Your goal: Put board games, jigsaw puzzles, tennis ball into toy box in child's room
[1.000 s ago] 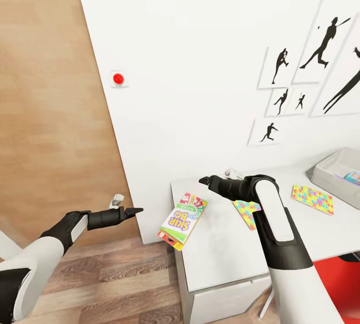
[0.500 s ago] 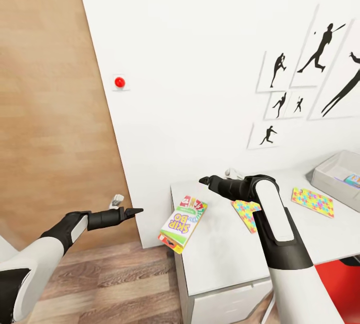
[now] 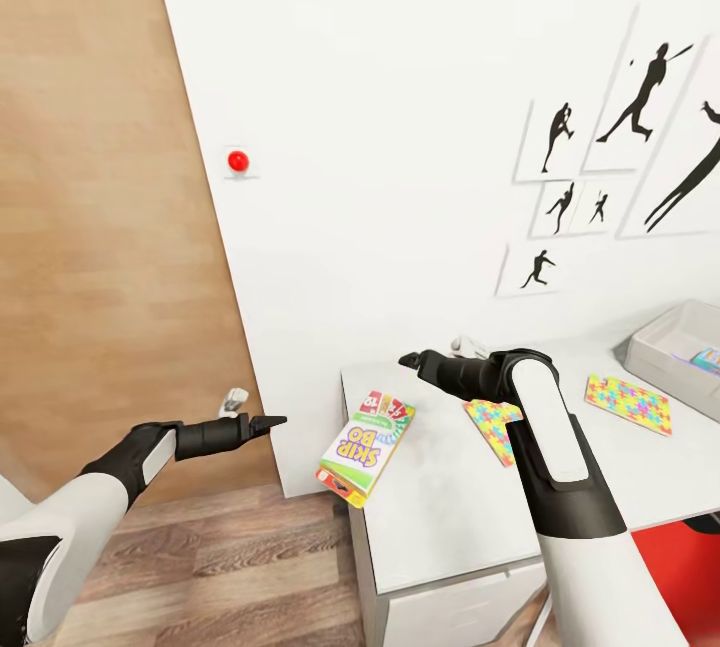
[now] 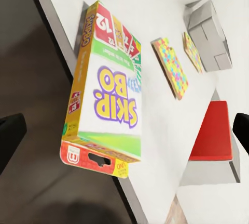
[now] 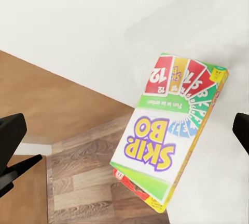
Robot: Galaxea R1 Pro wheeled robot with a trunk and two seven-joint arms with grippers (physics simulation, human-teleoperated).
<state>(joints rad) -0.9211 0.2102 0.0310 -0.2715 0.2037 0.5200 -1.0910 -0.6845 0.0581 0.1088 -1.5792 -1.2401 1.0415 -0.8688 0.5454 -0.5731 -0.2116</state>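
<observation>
A green-edged Skip-Bo board game (image 3: 366,442) lies on the table (image 3: 440,512) with one end hanging over the table's left edge. My right gripper (image 3: 408,360) hovers open just above and behind it, and the box sits between its fingers (image 5: 10,135) in the right wrist view. My left gripper (image 3: 270,420) is open off the table's left side, level with the box (image 4: 106,89). One jigsaw puzzle (image 3: 490,422) is partly hidden by my right forearm; another (image 3: 627,402) lies further right. The toy box (image 3: 665,352) stands at the far right. The tennis ball and the bed are out of view.
A white wall with black baseball-player pictures (image 3: 640,97) and a red button (image 3: 237,161) runs behind the table. A wood panel (image 3: 100,227) stands at the left over plank floor (image 3: 230,567). A red seat (image 3: 680,547) sits under the table's right end.
The head view has shifted slightly, sliding the toy box and puzzles a little rightward in frame. Both arms and the Skip-Bo box keep their places.
</observation>
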